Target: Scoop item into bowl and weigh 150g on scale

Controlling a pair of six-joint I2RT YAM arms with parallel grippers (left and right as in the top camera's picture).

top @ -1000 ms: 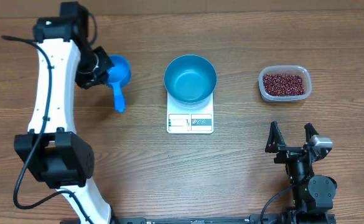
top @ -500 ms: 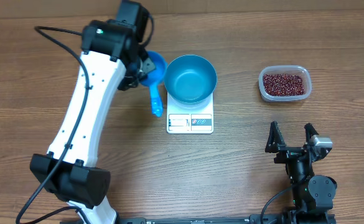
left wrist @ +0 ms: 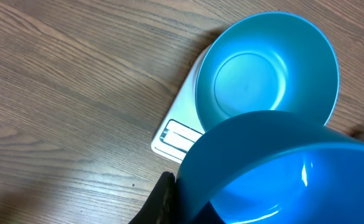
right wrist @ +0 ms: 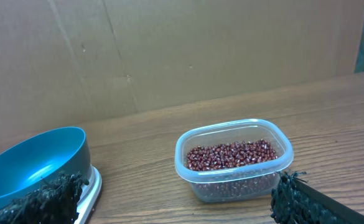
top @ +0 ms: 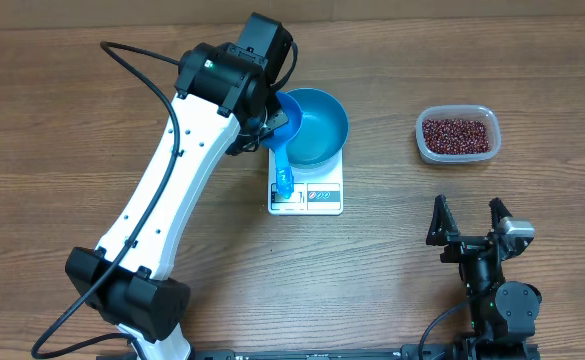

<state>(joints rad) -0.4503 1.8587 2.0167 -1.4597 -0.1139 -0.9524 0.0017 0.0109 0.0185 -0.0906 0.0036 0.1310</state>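
Here the left claw [top: 269, 128] is pressed tight on a small blue scoop [top: 288, 128], holding it over the left rim of the bowl [top: 320, 125]. The scoop's handle points down toward the display end of the scale [top: 317, 196]. In the left wrist view the scoop's cup [left wrist: 281, 168] fills the lower part of the picture, with a dark finger [left wrist: 163, 199] at its edge. Beyond it the bowl [left wrist: 266, 68] shows its smooth blue inside.

The bowl sits on the white scale, which lies flat near the middle of the counter [top: 372, 280], its label strip facing the robot. The beans [top: 457, 133] lie in a clear rectangular tub [top: 422, 143] well to the right of the scale, apart from it. From the right wrist the tub [right wrist: 188, 171] stands just ahead, the red-brown beans [right wrist: 231, 155] heaped inside, and the bowl [right wrist: 32, 162] is at the left.

The right claw [top: 466, 208] is held above the near right of the counter, its fingers [top: 438, 215] spread wide, gripping nothing.
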